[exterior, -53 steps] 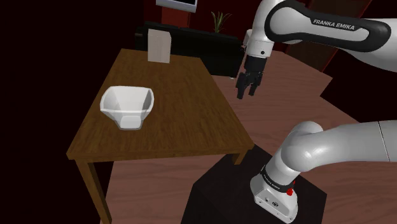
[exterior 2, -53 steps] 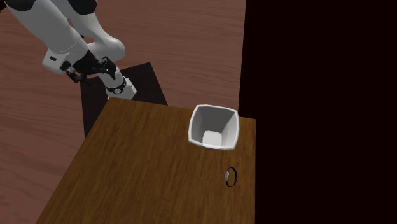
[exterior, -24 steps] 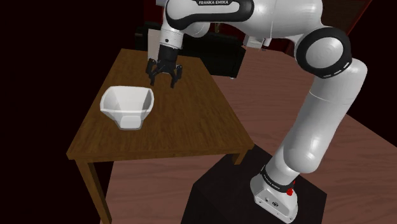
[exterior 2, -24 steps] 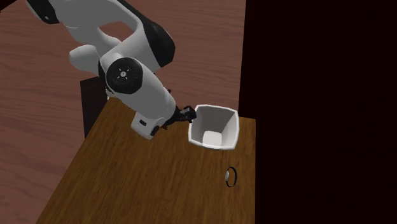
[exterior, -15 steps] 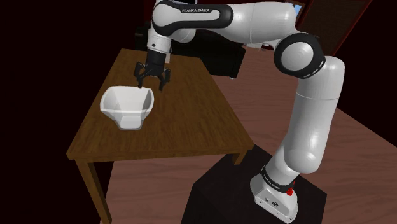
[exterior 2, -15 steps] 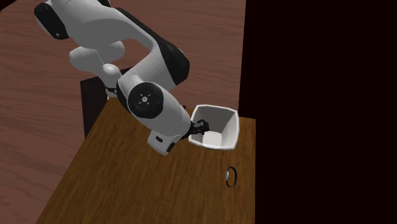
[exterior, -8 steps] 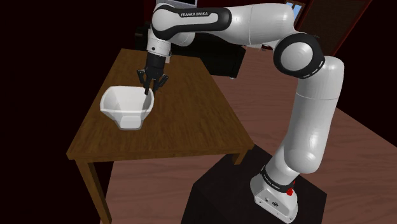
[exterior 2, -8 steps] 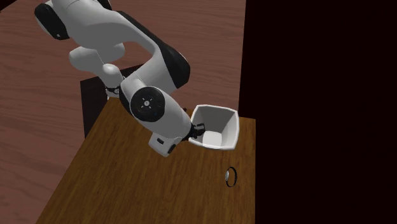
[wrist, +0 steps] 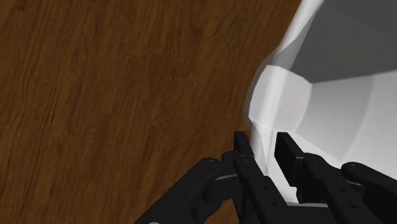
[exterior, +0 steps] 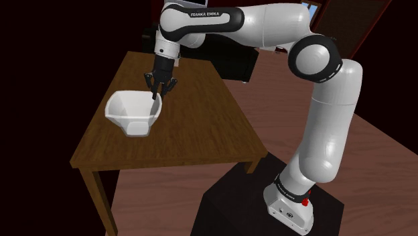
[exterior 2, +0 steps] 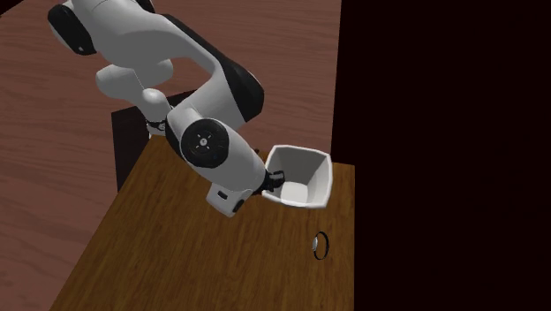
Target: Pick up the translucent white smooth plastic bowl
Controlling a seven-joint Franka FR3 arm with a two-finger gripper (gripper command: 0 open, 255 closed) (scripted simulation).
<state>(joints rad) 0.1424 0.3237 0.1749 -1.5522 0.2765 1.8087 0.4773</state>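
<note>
Sitting upright on the brown wooden bench, toward the shoulder view's left, is the white bowl, squarish at the rim with faceted sides; at the rim corner on that view's right hangs the black gripper, pointing down, its tips at the bowl's edge; to the right of it the white arm arches across the top of the view and drops to the black stand at the lower right, which rests on a reddish plank floor.

In the second exterior view the same floor lies at the left; the arm's dark-jointed wrist is over the bench's far-left part; just to its right the gripper meets the bowl's left wall; the bowl stands on the bench close to the right edge; nearer the camera, apart from the bowl, a small dark ring stands on edge on the wood; beyond the bench's right edge is a black area.

In the wrist view bare wood grain is beside the gripper; the fingers are drawn narrow and clasp the bowl's wall, one on the outside against the pale rim corner, the other inside the bowl, the thin white wall pinched between them; the bowl's shaded inner faces spread beyond the inside finger.
</note>
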